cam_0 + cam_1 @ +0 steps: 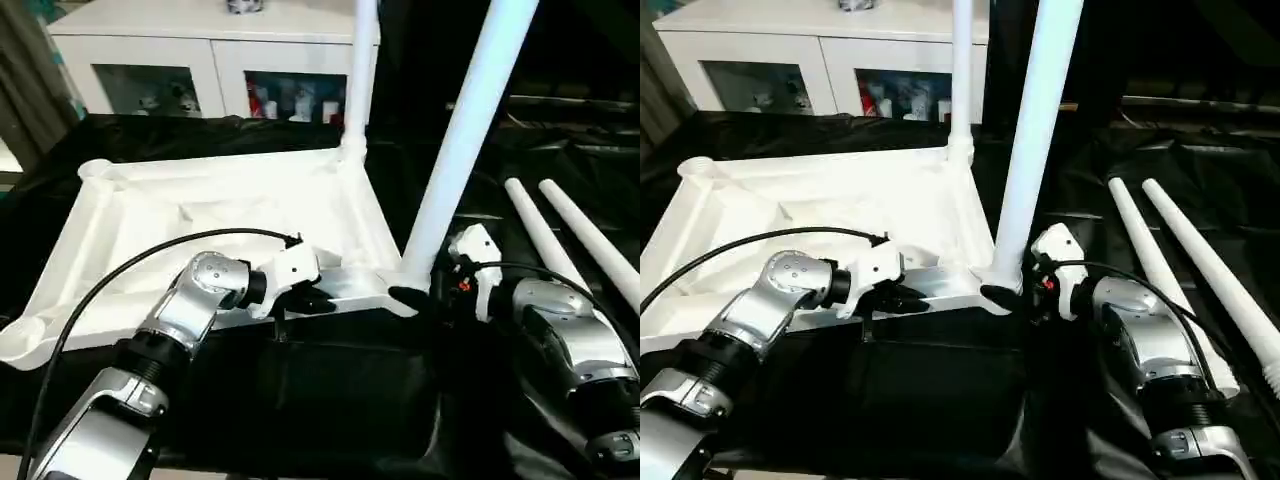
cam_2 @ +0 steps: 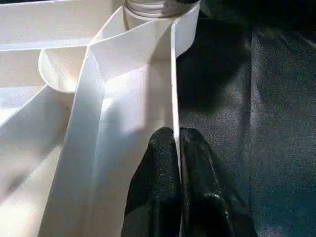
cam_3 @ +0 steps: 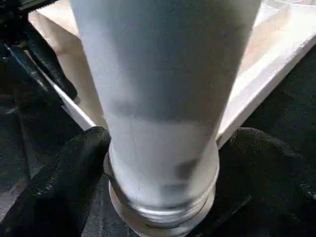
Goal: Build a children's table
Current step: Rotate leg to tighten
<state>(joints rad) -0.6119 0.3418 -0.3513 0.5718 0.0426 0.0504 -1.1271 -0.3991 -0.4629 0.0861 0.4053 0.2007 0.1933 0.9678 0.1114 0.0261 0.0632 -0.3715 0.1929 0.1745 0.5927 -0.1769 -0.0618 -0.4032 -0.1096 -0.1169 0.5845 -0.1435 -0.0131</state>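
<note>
The white tabletop (image 1: pixel 200 215) lies underside up on the black-draped work table. One leg (image 1: pixel 360 70) stands in its far right corner socket, and a second leg (image 1: pixel 460 150) stands tilted in the near right socket. My left gripper (image 1: pixel 318 298) is shut on the thin near rim (image 2: pixel 174 89) of the tabletop, just left of that socket. My right gripper (image 3: pixel 163 163) stands open around the base of the near leg. One finger (image 3: pixel 74 173) touches the leg. The other finger (image 3: pixel 266 168) stands a little apart from it.
Two loose white legs (image 1: pixel 545 235) (image 1: pixel 600 245) lie side by side on the black cloth (image 1: pixel 330 390) to the right of my right arm. A white cabinet (image 1: pixel 200 50) with glass doors stands behind the table.
</note>
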